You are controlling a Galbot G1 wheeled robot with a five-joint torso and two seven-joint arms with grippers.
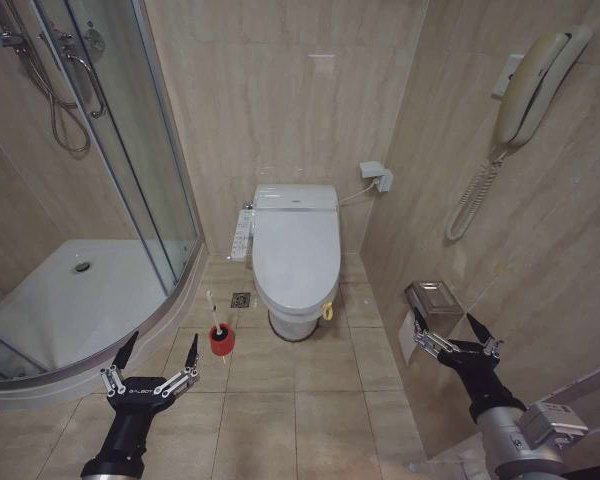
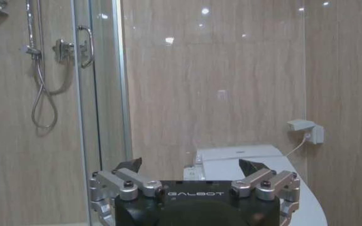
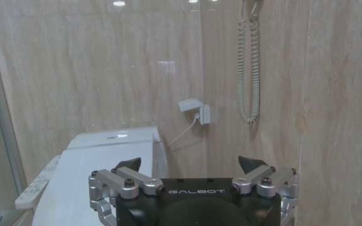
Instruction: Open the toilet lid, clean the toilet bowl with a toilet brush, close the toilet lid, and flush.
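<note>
Lid down on the toilet, brush standing in its red cup alongside. Left gripper and right gripper point forward, jaws apart, well short. Best move: hook that yellow tag at the front edge and lift gently.

Beige marble-look tile walls, glossy, ceiling-light glints on them in wrist views. Floor of large beige tiles, small square drain near back wall. Corner shower at left: curved glass door with chrome handle, white shower tray, hose and mixer on wall behind glass. Wall phone with coiled cord high on right wall. Metal paper holder lower on same wall. Socket with plug on right wall.
</note>
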